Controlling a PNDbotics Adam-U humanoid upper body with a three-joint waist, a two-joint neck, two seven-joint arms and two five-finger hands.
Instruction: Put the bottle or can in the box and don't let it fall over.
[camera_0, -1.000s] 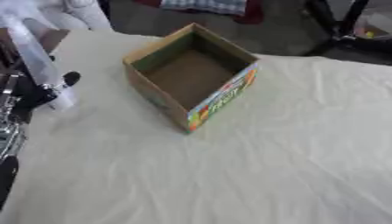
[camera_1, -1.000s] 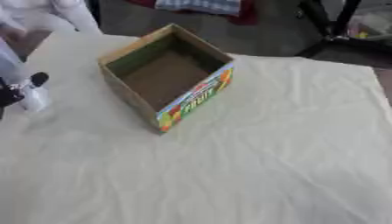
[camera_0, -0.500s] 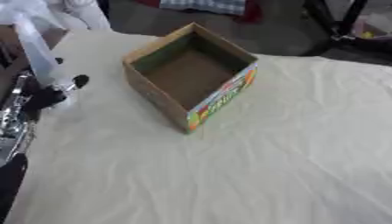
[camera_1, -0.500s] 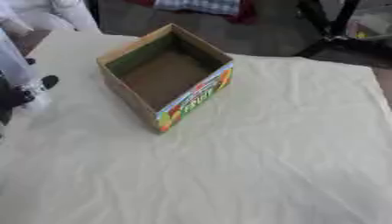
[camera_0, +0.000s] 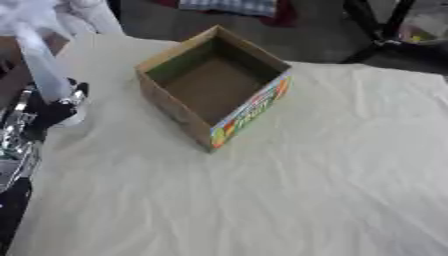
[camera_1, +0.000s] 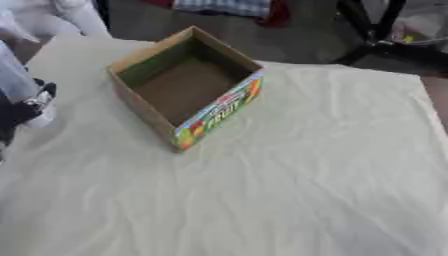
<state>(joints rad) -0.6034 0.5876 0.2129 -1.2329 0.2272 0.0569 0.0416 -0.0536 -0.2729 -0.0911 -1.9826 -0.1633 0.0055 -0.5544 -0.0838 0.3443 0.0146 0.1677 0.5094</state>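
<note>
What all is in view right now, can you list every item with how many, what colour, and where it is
Box: one, brown cardboard with a colourful printed side, open top, nothing inside, upper centre of the table.
Bottle: one, clear or pale, tall and slim, at the table's left edge, tilted, its top leaning away, its lower end among the left hand's fingers.
Table cloth: one, cream, wrinkled, covering the table.
Black stand legs: dark, on the floor past the table's far right corner.
Checked fabric: one piece, grey and white, on the floor beyond the table.
Left hand: one, black and silver, left edge, fingers curled round the bottle's lower part.
Right hand: not in view.
</note>
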